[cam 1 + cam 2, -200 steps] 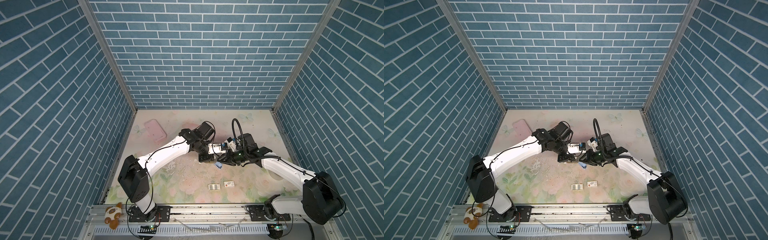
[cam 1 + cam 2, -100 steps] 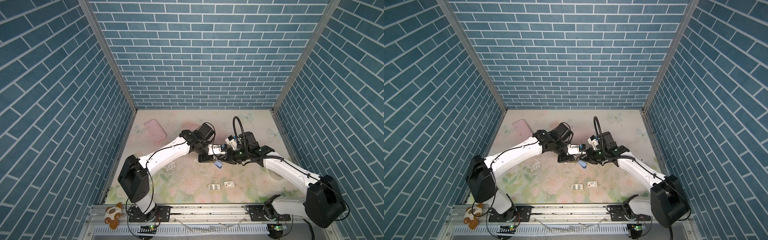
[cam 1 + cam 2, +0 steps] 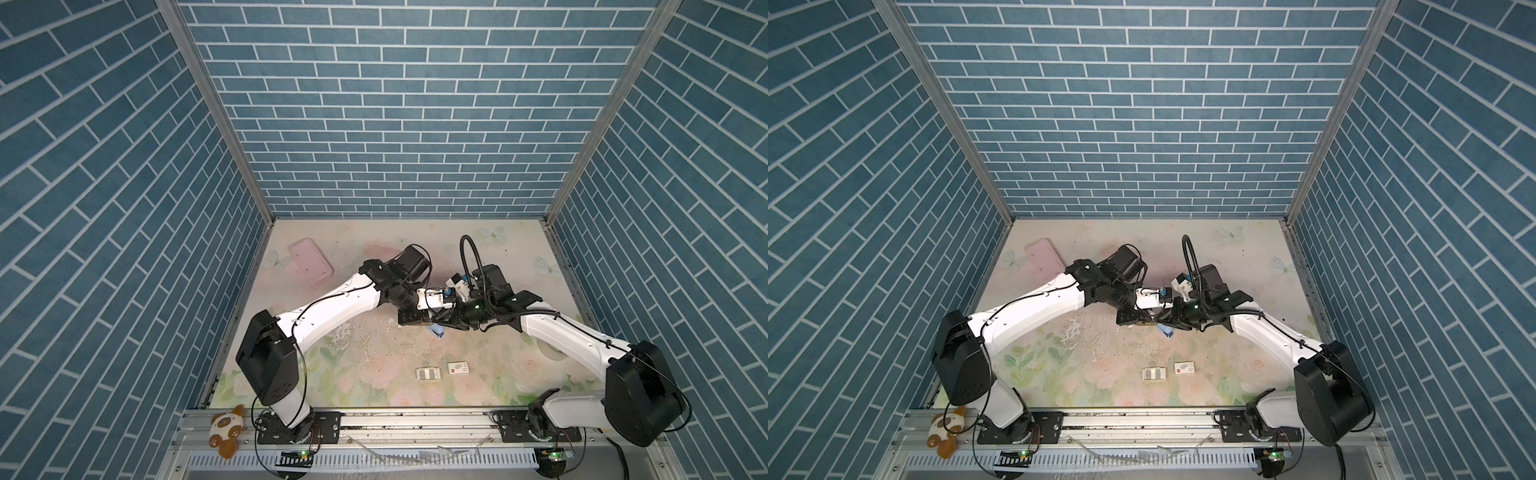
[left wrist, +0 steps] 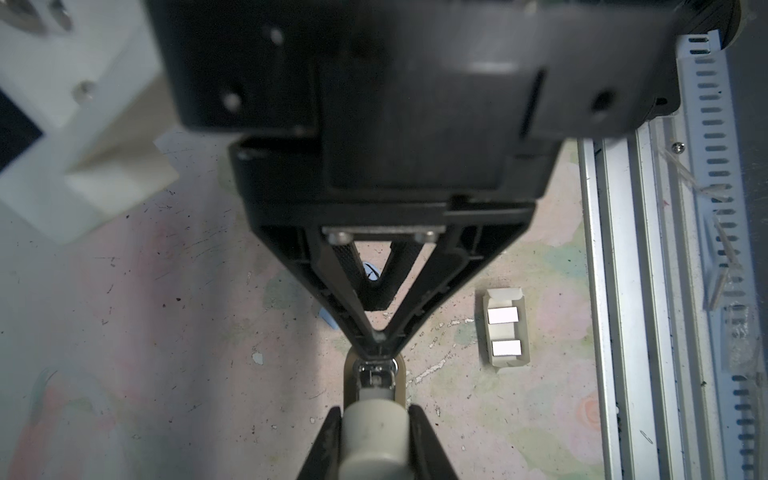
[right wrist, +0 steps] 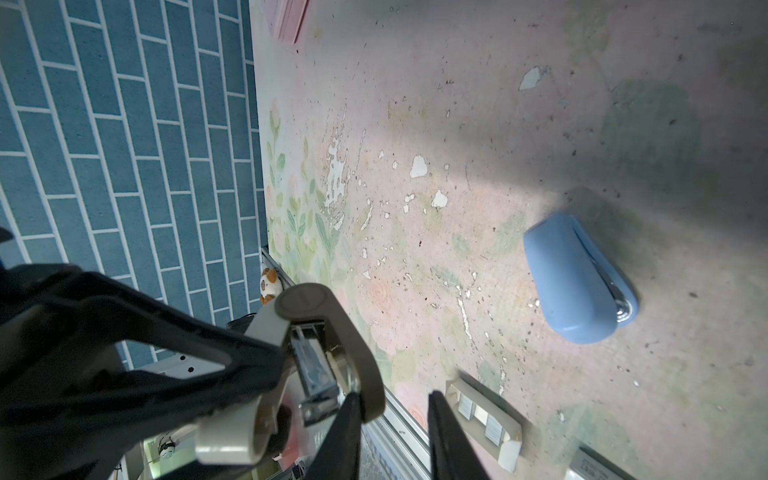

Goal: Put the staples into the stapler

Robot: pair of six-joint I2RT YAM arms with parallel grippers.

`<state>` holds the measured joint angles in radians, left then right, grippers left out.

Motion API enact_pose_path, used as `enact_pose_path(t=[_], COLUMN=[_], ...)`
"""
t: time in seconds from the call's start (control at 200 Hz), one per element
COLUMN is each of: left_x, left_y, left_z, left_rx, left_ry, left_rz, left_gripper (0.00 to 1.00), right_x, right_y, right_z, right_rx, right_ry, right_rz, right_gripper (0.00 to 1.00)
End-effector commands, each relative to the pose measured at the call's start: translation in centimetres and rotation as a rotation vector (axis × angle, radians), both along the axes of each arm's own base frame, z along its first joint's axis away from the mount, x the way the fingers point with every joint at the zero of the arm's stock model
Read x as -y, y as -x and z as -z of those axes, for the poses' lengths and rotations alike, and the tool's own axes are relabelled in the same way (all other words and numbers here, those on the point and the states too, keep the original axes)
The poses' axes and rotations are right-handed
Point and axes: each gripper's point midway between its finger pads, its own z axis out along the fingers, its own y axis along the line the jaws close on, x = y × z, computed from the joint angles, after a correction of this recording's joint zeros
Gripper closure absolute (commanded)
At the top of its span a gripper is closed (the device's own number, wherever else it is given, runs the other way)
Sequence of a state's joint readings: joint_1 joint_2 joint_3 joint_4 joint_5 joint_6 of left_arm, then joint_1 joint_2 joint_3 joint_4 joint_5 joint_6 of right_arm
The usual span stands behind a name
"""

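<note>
My left gripper (image 4: 374, 411) is shut on the cream top of the stapler (image 4: 374, 440) and holds it above the table. The stapler (image 5: 303, 301) hangs fanned open, with its metal magazine (image 5: 313, 370) bare and its tan base (image 5: 361, 361) swung away. My right gripper (image 5: 390, 399) is open at the tip of the base, which lies against one finger with nothing between the two. In both top views the grippers (image 3: 438, 321) (image 3: 1160, 322) meet mid-table and hide the stapler. The staples (image 3: 428, 373) (image 4: 504, 332) lie in a white card tray near the front.
The red-marked white sleeve (image 3: 457, 368) lies right of the tray. A small blue stapler (image 5: 577, 278) (image 3: 436, 330) lies on the table under the grippers. A pink case (image 3: 311, 262) is at the back left. A plush toy (image 3: 224, 430) sits on the front rail.
The right gripper's jaws have narrowed a little and its wrist has shifted slightly beside the stapler. The left arm and the stapler have stayed put.
</note>
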<state>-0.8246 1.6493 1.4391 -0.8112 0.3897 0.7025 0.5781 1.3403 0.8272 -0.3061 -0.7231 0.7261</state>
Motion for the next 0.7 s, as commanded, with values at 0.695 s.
enact_pose_path(t=[0.695], left_x=[2.4], left_y=[0.0], left_z=[-4.4], left_rx=[-0.051], left_ry=[0.132], left_rz=[-0.044], left_gripper=[0.93], right_x=[-1.2], right_y=[-0.5], right_z=[-0.5], right_rx=[0.026], right_ry=[-0.082], right_rz=[0.006], right_gripper=[0.82])
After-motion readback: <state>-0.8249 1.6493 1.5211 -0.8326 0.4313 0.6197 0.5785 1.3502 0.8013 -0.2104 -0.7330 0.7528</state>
